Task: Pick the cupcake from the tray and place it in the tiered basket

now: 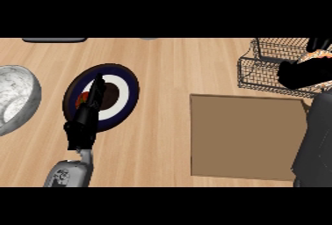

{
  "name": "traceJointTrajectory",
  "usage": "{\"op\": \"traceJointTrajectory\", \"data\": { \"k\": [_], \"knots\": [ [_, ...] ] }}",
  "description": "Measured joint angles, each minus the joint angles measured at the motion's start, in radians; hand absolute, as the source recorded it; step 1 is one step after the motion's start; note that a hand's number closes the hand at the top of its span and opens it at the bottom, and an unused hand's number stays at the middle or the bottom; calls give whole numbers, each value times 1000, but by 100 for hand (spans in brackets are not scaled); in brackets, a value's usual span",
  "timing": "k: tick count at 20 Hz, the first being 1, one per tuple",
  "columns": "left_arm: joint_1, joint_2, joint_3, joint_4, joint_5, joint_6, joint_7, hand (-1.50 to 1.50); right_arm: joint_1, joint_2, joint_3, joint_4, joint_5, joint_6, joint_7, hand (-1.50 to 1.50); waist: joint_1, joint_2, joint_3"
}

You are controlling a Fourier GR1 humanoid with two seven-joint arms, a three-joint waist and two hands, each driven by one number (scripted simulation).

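Now your right hand [304, 70] is up at the tiered basket [259, 72], fingers curled round what looks like the cupcake [322, 54], only its orange top peeking out beyond the hand. Brown tray [243, 136] lies bare below it, nearer you. Placing step, by my reading. Next: lower into a tier, then uncurl. Left hand [88, 116] rests, fingers straight, over a ringed plate [123, 94].

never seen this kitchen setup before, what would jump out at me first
The right hand is raised over the wire tiered basket at the upper right, curled round something with an orange top, likely the cupcake. Below lies a flat brown tray. At left, the left hand rests over a ringed plate beside a marbled bowl.
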Motion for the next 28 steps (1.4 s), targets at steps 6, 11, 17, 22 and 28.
{"op": "traceJointTrajectory", "data": {
  "k": [6, 11, 17, 22, 28],
  "knots": [
    [15, -2, -3, -2, 1, -6, -16, 0, -98, -41, -113, 121, -78, -61, -1, 150, 4, 2, 0],
    [11, 3, 7, 2, 5, -13, -18, 0, -127, -127, -144, 274, -95, -175, -40, 150, 6, 3, 0],
    [4, 3, 6, -23, 7, -19, 12, 0, -125, -242, -138, 457, -89, -304, -122, 150, 7, 4, 1],
    [14, 5, 6, -23, 7, -27, -1, 0, -141, -320, -130, 643, -77, -424, -195, 150, 10, 5, 1],
    [25, -2, -4, -24, -4, -23, -5, 0, -132, -327, -215, 755, -130, -546, -188, -150, 9, 5, 1]
  ]
}}
